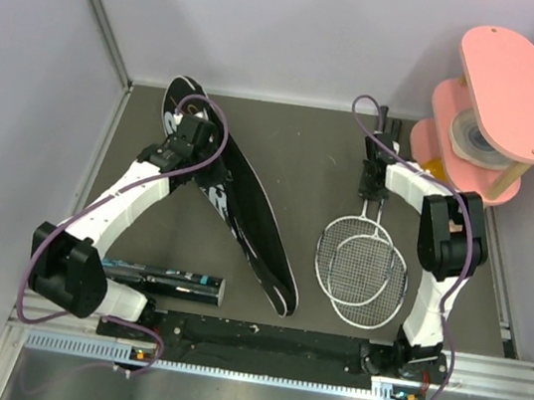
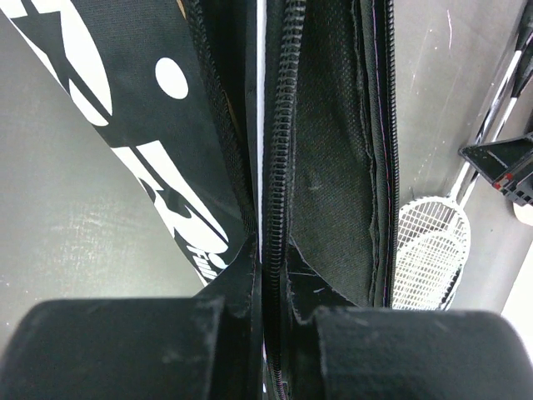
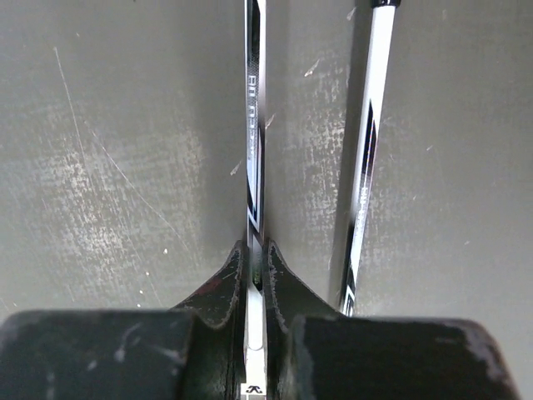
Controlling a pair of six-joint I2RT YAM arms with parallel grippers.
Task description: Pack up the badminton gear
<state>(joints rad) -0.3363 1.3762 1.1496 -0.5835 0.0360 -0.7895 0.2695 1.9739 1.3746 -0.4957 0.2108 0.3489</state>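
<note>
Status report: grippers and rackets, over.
Left gripper shut on bag edge. Right gripper shut on one racket, at its shaft. Other racket beside it, free. Nothing in the way.

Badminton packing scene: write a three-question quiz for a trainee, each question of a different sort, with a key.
1. True or false: the right gripper is shut on a racket shaft.
2. The left gripper pinches: A a shuttlecock; B the bag; C a towel.
3. How many rackets show in the overhead view?
Key: 1 true; 2 B; 3 two.
</note>
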